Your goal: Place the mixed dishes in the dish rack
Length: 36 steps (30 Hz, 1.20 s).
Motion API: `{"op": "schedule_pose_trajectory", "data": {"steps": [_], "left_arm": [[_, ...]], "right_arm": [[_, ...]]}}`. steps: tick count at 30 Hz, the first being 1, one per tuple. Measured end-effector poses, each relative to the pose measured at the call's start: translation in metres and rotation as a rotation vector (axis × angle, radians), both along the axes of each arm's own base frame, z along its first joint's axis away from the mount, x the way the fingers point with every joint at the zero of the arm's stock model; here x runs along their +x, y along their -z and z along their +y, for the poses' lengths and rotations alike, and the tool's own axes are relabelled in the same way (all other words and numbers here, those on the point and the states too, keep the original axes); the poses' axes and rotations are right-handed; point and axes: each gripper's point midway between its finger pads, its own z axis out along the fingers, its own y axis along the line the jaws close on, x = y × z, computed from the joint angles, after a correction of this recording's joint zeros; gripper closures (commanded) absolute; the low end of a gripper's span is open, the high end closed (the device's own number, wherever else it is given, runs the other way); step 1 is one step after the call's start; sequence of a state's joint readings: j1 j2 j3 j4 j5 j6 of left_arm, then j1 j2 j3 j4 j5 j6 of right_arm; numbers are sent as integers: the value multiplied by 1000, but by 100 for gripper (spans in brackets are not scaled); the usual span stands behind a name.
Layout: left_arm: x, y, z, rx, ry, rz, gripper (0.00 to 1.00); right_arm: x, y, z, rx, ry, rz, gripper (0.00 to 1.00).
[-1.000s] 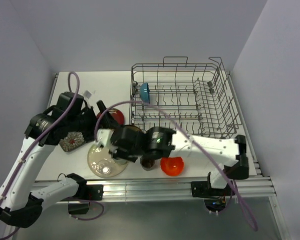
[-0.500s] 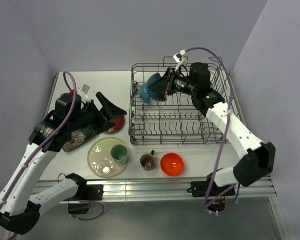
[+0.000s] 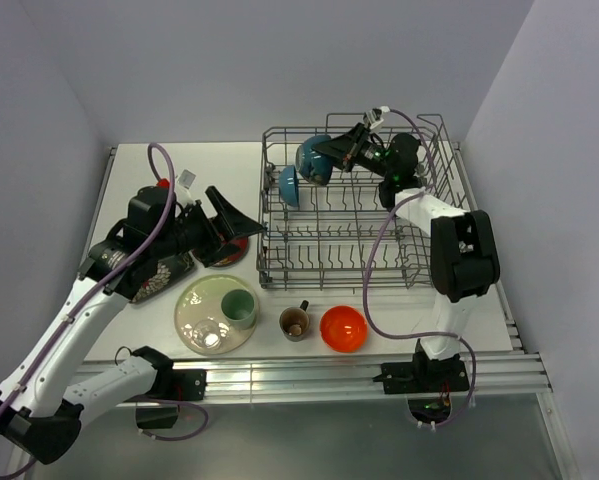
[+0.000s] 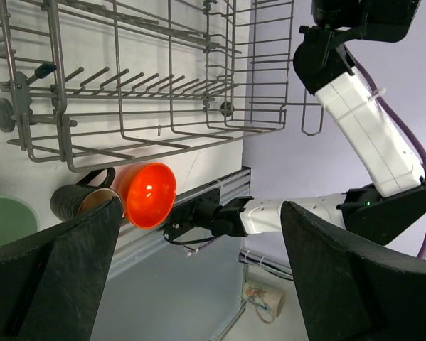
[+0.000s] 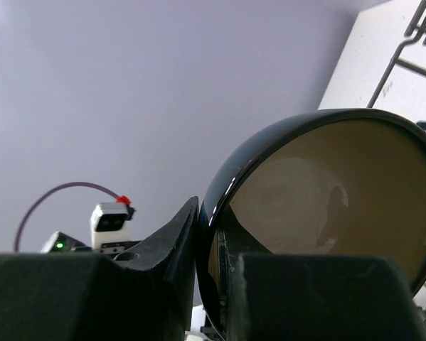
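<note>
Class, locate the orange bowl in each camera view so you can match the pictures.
Top external: orange bowl at the table's near edge, right of the brown mug.
Left wrist: lower left, beside the mug, below the dish rack.
Right wrist: not in view.
Shared landmark: the dish rack's grey wires, in all three.

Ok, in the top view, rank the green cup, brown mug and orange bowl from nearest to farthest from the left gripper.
1. green cup, on the cream plate, just below the left gripper in that view.
2. brown mug, right of the cup.
3. orange bowl, farthest right.
</note>
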State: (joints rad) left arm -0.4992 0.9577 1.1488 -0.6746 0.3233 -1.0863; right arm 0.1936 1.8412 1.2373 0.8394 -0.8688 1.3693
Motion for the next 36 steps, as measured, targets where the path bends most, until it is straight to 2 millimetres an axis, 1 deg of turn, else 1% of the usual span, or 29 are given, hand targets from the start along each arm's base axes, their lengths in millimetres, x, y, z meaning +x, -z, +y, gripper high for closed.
{"op": "schedule_pose_trajectory", "data": {"steps": [3, 8, 15, 23, 29, 33, 36], "left_arm": [[4, 5, -4, -3, 12, 8, 1], [11, 7, -12, -14, 26, 11, 1], [21, 12, -20, -23, 35, 31, 1], [24, 17, -22, -18, 37, 44, 1], [24, 16, -23, -20, 40, 43, 1], [23, 13, -23, -24, 44, 38, 1], [22, 10, -22, -21, 46, 35, 1]], "right_arm": [[8, 1, -10, 35, 2, -2, 100], [19, 5, -22, 85, 10, -4, 100], [32, 28, -27, 121, 36, 46, 100], [36, 36, -31, 150, 84, 56, 100], [36, 57, -34, 146, 116, 97, 100], [43, 74, -36, 138, 141, 119, 100], [48, 78, -38, 141, 164, 118, 100]]}}
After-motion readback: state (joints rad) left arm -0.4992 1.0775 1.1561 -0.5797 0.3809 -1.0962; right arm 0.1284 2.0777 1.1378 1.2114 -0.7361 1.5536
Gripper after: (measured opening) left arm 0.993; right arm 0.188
